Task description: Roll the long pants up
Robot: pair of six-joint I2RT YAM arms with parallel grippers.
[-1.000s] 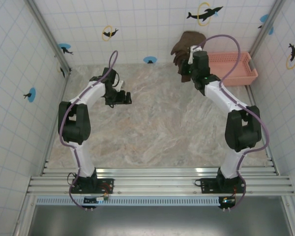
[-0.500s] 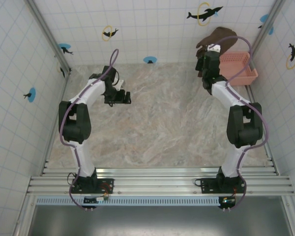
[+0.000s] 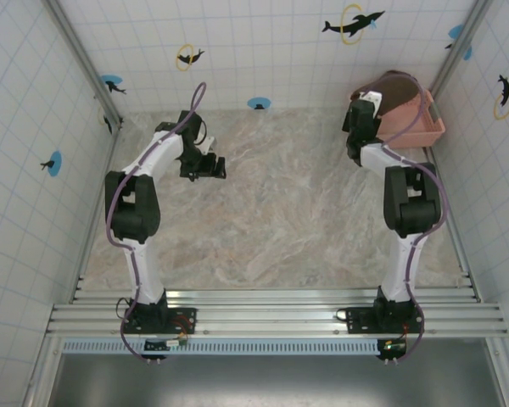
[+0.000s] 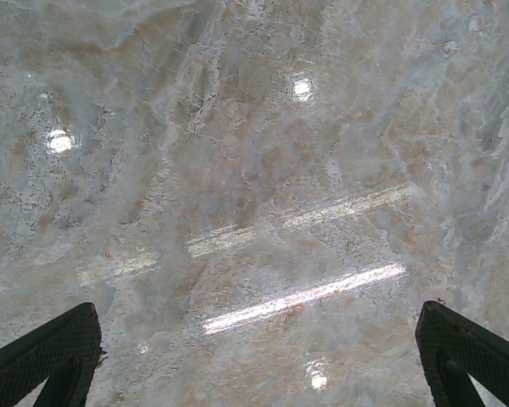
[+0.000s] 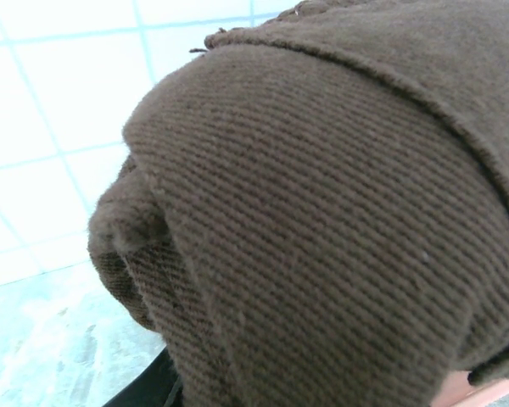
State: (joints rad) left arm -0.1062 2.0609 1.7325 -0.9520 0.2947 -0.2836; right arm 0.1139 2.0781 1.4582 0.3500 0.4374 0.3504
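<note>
Step judged: putting pants into basket. Pants [image 3: 401, 87] seen heaped on basket [image 3: 431, 127], bunched over its left rim, not spread. Right gripper [image 3: 366, 102] held at basket's left edge, buried in cloth; it is pinching the cloth. Left gripper [image 3: 210, 168] spread wide, nothing held, well left of basket over worktop [image 3: 280, 212]. Next move judged: pants to be let go into basket. Cloth dark brown, twill-ribbed, thickly folded, seam edge showing.

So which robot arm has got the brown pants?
The right gripper, by the pink basket: brown pants are bunched in it. The left gripper is open over the table.
</note>
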